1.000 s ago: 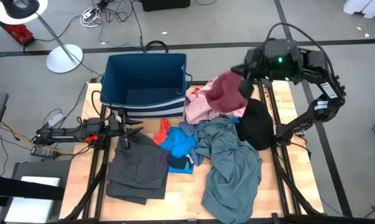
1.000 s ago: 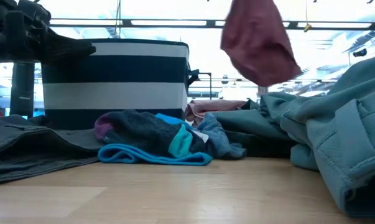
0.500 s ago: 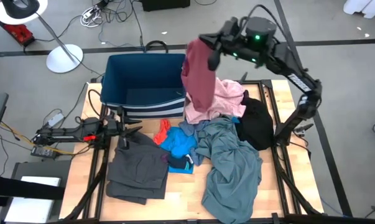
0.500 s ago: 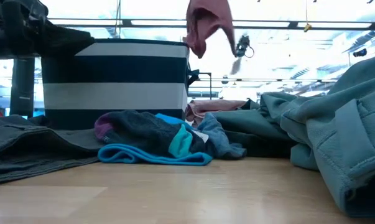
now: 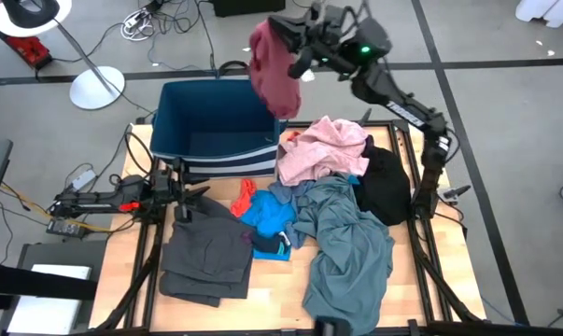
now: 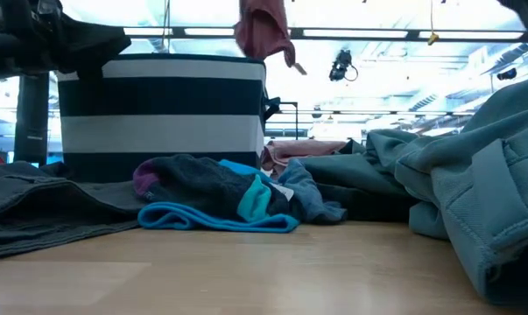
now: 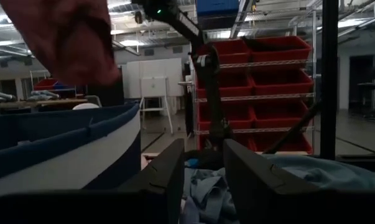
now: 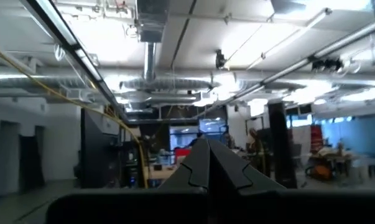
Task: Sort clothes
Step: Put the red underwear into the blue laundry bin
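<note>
Wooden tabletop (image 5: 272,280), grey floor around it, cables and a white lamp base beyond the far left corner. Your dark blue bin (image 5: 216,117) with the striped base sits at the table's far edge, left of centre, mouth up.

Your right gripper (image 5: 293,42) is raised high above the far edge, fingers clamped together on the maroon garment (image 5: 274,70). The garment hangs from that grip with its long axis close to vertical, free end pointing down; from overhead it sits over the bin's far right corner. In the low view it dangles above the bin's rim, clear of it.

Your left gripper (image 5: 202,196) waits at the height of the bin's rim near the left edge, just in front of the bin, pointing toward the pile. Its fingers (image 7: 168,180) stand slightly apart with nothing between them.

Rest of the clothes on the tabletop:
- pink garment (image 5: 323,149), heaped just right of the bin.
- black garment (image 5: 386,187), against the right edge, touching the pink one.
- grey-blue garment (image 5: 346,247), long axis running from the centre to the near edge, draped under the pink heap's near side.
- bright blue garment (image 5: 267,219), centre, with a red-orange piece (image 5: 245,194) at its left.
- dark grey garment (image 5: 204,252), spread flat toward the near left.
</note>
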